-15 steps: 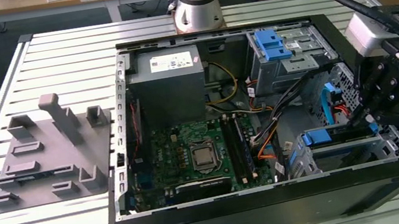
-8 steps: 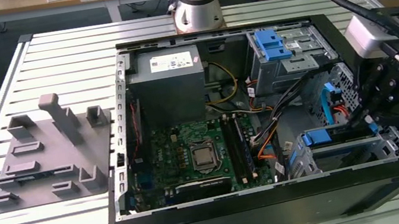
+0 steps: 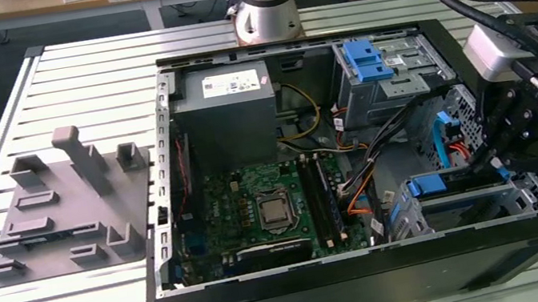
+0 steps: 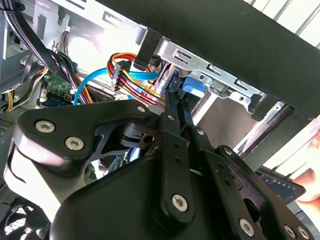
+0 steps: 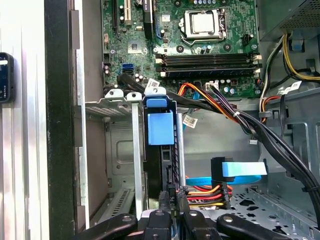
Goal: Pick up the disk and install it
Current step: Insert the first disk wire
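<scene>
Black linkage gripper was nearly shut at the end of the blue-bracketed silver-grey disk, standing on edge in the grey metal bay — best kept square to that bay, clear of the red-orange cables.

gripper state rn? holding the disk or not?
Gripper: not holding, fingers nearly shut at the end of the disk, which stands on edge in the drive bay of the open PC case.

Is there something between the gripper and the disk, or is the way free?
Nothing visible stands between them. In the first wrist view the gripper is right at the end of the disk, which stands on edge in the metal bay.
</scene>
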